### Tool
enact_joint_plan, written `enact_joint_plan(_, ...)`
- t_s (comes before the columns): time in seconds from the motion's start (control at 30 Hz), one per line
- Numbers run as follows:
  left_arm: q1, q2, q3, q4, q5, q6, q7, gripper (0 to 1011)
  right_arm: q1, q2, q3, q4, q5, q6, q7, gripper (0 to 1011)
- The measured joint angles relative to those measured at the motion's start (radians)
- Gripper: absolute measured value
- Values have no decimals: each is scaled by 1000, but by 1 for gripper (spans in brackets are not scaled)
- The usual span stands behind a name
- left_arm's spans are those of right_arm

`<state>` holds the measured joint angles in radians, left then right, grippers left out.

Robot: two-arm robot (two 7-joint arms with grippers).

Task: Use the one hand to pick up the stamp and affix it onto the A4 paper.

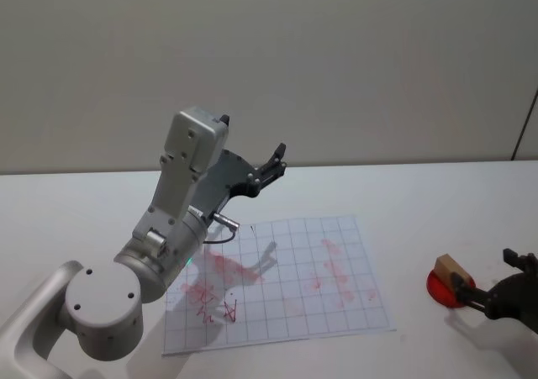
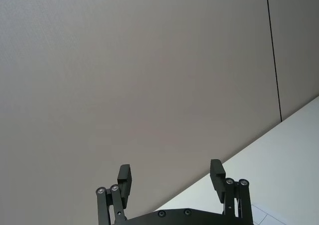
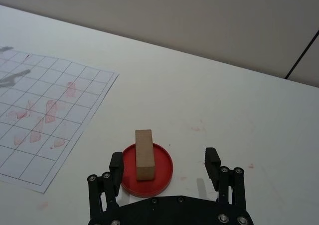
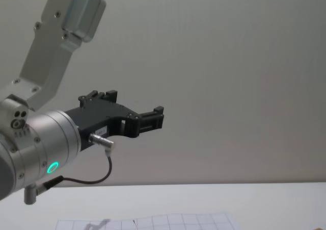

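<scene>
The tan stamp (image 3: 143, 154) stands on a small red dish (image 3: 159, 179) on the white table, to the right of the A4 paper (image 1: 277, 278), a gridded sheet with pinkish marks. My right gripper (image 3: 164, 164) hovers open just to the right of the dish; the stamp lies ahead of its fingertips, nearer one finger (image 3: 116, 165), untouched. In the head view the stamp (image 1: 454, 270) and right gripper (image 1: 492, 280) sit at the lower right. My left gripper (image 1: 273, 162), with a green-lit ring, is raised high above the paper's far edge, open and empty, facing the wall.
The left arm's big grey elbow (image 1: 101, 312) stands over the table's near left and hangs to the left of the paper. The table edge meets a plain wall (image 1: 336, 60) at the back. Bare tabletop (image 3: 209, 100) stretches between paper and dish.
</scene>
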<state>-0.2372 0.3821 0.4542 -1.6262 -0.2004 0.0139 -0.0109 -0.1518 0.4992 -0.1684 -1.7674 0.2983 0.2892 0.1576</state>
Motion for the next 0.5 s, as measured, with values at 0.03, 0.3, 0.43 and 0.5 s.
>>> enact_joint_plan(0.03,0,0,0,0,0,0,0,1001,5,-2,-2,5,-8,6,7,1001)
enact_joint_plan(0.3,0,0,0,0,0,0,0,1001,68,-36,-27,63,-67,38,54,1001)
enact_joint_plan(0.43,0,0,0,0,0,0,0,1001,87,-47,-34,82,-86,47,69,1001)
enact_joint_plan(0.5,0,0,0,0,0,0,0,1001,94,-50,-37,88,-92,49,73,995)
